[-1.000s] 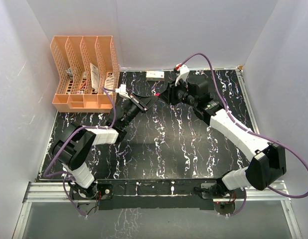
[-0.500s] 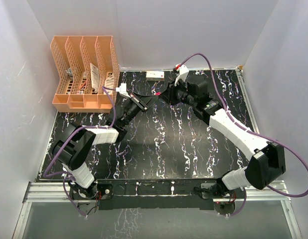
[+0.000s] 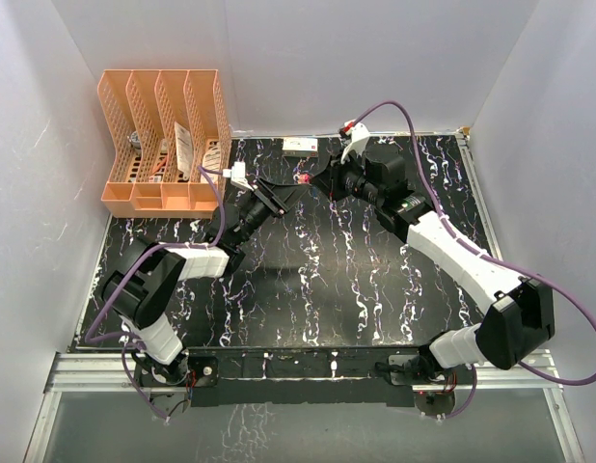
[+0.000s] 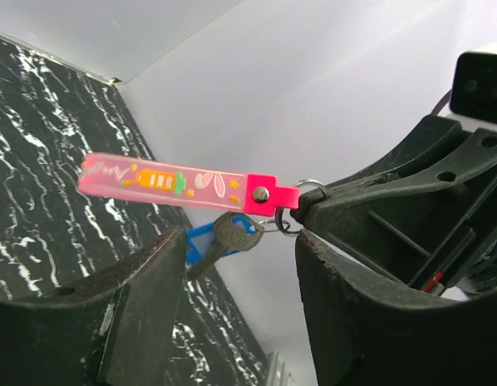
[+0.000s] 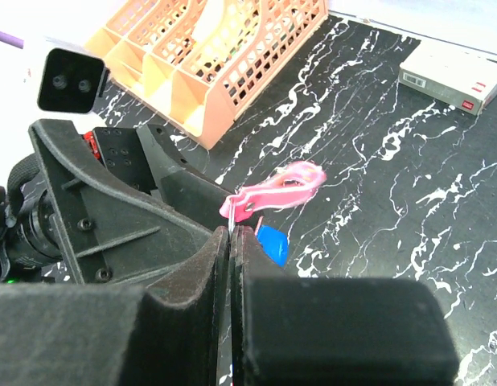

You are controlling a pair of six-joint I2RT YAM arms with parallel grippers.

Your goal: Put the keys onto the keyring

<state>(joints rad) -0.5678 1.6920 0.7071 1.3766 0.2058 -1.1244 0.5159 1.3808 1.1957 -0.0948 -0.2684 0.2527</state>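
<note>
The keyring (image 4: 176,181) is a pink strap held out level in the air, with a thin ring (image 4: 306,191) at its end. Two keys hang from that ring: one with a blue head (image 4: 199,241) and a silver one (image 4: 232,237). My right gripper (image 5: 235,233) is shut on the ring, with the strap (image 5: 277,189) and the blue key (image 5: 271,241) sticking out past its tips. My left gripper (image 4: 240,249) is open just below the keys, one finger on each side, touching nothing. In the top view both grippers meet at the pink strap (image 3: 303,177).
An orange file organizer (image 3: 163,135) stands at the back left, also in the right wrist view (image 5: 224,48). A small flat box (image 3: 300,146) lies by the back wall (image 5: 453,76). Purple cables loop over both arms. Dark marbled tabletop (image 3: 317,280) below.
My left gripper has opened and let go of the keyring. My right gripper has closed on the ring and holds it alone.
</note>
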